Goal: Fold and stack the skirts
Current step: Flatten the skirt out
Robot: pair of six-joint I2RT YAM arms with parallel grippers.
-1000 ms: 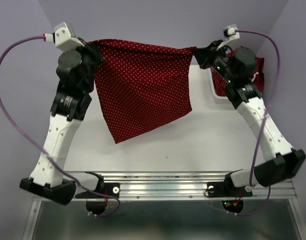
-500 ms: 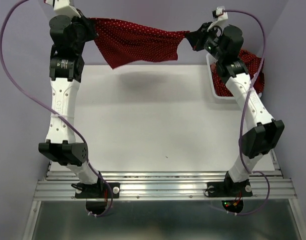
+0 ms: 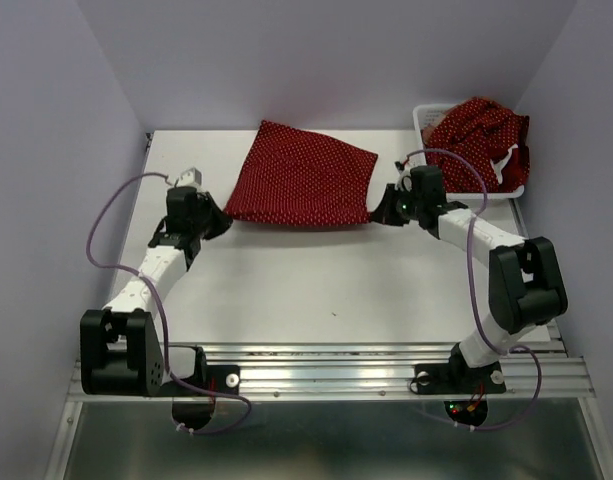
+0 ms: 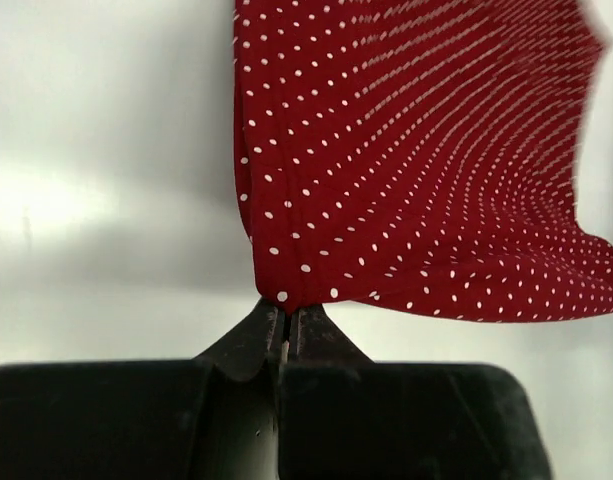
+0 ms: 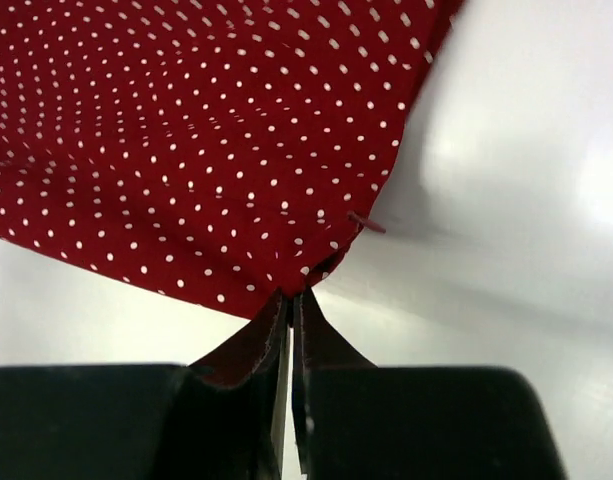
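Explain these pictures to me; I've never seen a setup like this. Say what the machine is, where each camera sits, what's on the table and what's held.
This is a pair of robot arms bolted at the near edge of a white table, each ending in a two-finger gripper. The wide picture looks down from above and behind them; the two close-ups come from wrist cameras, one on each arm. On the table lies a dark red polka-dot skirt, spread out. The left gripper pinches its near left corner, the right gripper its near right corner, both shut on the cloth. At the far right corner a white basket holds more crumpled red cloth.
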